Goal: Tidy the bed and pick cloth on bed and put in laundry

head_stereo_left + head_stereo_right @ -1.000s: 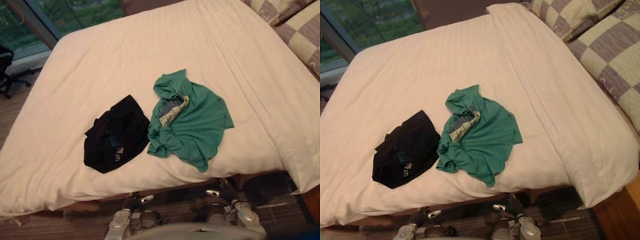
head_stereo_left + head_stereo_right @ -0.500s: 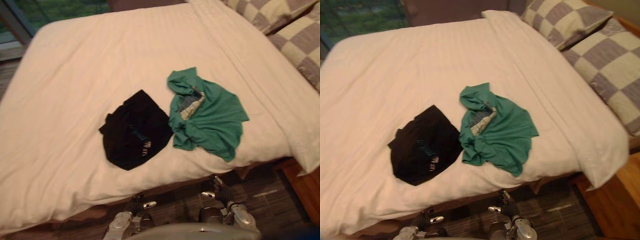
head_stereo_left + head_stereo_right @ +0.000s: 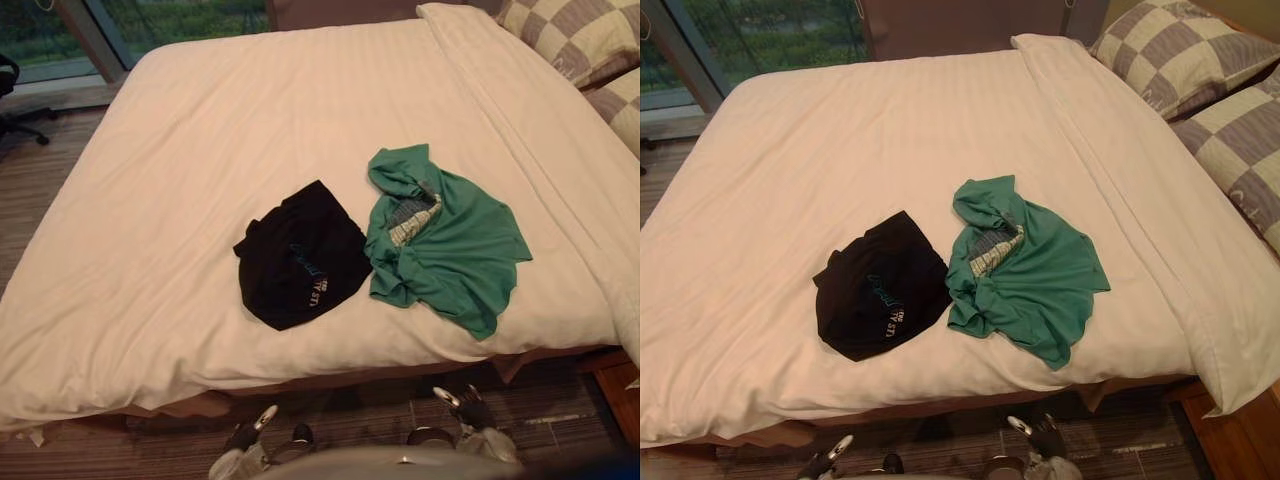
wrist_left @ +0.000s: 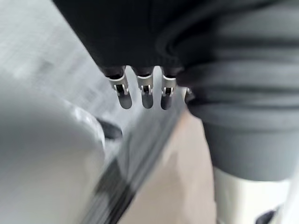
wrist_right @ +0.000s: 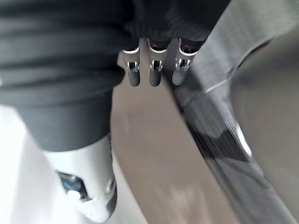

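By the bed (image 3: 250, 120) edge a black cloth (image 3: 300, 258) and green cloth (image 3: 455, 240) are laid touching; left robot hand (image 4: 147, 95) and right robot hand (image 5: 156, 72) are held wide, empty.

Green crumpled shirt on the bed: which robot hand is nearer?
Right. The right hand hangs below the bed edge in front of the crumpled green shirt; the left hand further left, before the black garment.
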